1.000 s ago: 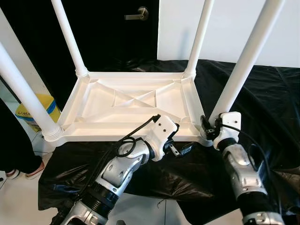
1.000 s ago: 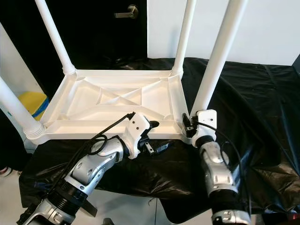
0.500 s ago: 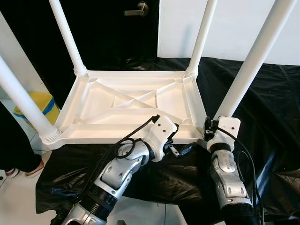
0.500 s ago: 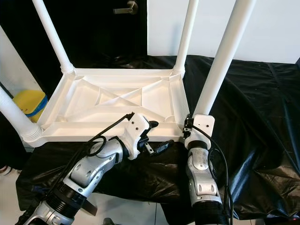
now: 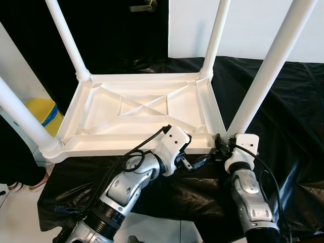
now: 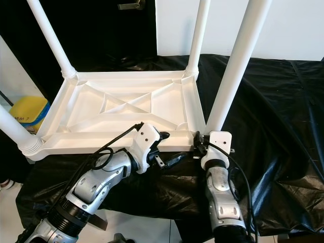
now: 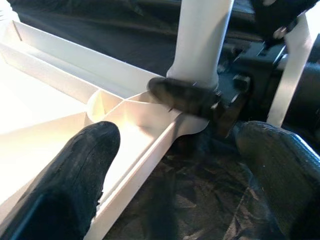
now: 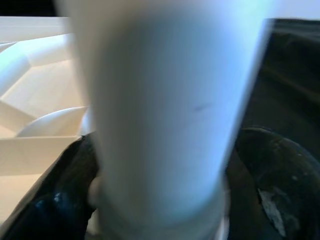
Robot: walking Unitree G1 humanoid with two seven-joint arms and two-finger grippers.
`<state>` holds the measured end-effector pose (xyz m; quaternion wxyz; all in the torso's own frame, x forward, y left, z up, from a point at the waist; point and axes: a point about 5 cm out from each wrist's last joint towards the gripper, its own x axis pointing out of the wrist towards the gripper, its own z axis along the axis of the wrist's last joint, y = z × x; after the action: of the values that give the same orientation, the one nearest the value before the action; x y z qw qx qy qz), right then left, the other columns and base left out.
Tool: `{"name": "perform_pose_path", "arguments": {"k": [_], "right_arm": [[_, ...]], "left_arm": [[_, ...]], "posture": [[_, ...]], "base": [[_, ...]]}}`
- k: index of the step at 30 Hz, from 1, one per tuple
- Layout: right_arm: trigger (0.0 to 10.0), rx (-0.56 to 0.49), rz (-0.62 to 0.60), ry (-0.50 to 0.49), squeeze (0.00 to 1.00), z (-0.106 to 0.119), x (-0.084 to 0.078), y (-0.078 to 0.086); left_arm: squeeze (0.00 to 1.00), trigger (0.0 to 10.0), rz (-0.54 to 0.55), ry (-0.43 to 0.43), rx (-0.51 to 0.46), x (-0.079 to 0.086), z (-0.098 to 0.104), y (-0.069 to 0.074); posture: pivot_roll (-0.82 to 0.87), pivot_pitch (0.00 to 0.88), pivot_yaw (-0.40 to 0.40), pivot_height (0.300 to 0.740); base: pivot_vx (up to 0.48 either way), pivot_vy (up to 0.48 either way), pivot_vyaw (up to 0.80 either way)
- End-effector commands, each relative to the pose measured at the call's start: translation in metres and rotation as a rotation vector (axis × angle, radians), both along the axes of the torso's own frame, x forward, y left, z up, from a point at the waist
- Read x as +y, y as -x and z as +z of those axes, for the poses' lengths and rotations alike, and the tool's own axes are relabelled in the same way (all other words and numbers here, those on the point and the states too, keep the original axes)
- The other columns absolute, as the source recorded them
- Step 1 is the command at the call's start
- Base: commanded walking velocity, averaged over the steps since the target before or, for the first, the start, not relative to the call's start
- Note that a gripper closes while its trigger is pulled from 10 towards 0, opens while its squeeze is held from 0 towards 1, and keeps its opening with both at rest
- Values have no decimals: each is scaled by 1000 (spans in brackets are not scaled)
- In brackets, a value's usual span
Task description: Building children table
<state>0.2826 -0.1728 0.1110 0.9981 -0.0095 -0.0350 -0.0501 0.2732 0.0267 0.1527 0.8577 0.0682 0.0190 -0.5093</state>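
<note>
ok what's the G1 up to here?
It's assembling a white kids' table, which lies upside down on a black sheet. All four legs stand in their corner sockets. The right gripper is clamped around the base of the near right leg. The left gripper hovers open at the tabletop's near edge, beside that corner.

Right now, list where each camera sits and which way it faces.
Left eye view: on the head, looking down at the upturned table; both arms show.
Right eye view: same scene, shifted slightly.
Left wrist view: along the left gripper, open, toward the near right leg.
Right wrist view: along the right gripper, closed around that leg.
Shared: both wrist views show that leg; the left wrist view also sees the right gripper.
</note>
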Motion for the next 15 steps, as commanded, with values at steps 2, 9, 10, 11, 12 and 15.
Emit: {"name": "perform_pose_path", "arguments": {"k": [2, 9, 10, 11, 12, 15], "right_arm": [[10000, -45, 101, -12, 1000, 8, -15, 5], [10000, -52, 302, 29, 0, 16, -25, 5], [10000, -52, 302, 29, 0, 16, -25, 5], [10000, -43, 384, 58, 0, 19, -27, 3], [10000, -19, 494, 98, 0, 21, -29, -1], [10000, -14, 515, 110, 0, 22, -30, -3]], "left_arm": [[0, 10000, -71, -9, 16, 2, 0, -1], [0, 10000, -72, -15, 10, 5, 2, -3], [0, 10000, -72, -15, 10, 5, 2, -3], [0, 10000, -73, -16, 10, 5, 1, -2], [0, 10000, -78, -16, 12, 5, 1, -1], [0, 10000, -80, -16, 12, 5, 2, 0]], "posture": [[-104, 84, 27, 740], [-106, 84, 33, 740], [-106, 84, 33, 740], [-105, 84, 33, 740], [-105, 82, 34, 740], [-101, 81, 33, 740]], "base": [[0, 0, 0], [0, 0, 0], [0, 0, 0], [0, 0, 0], [0, 0, 0], [0, 0, 0]]}}
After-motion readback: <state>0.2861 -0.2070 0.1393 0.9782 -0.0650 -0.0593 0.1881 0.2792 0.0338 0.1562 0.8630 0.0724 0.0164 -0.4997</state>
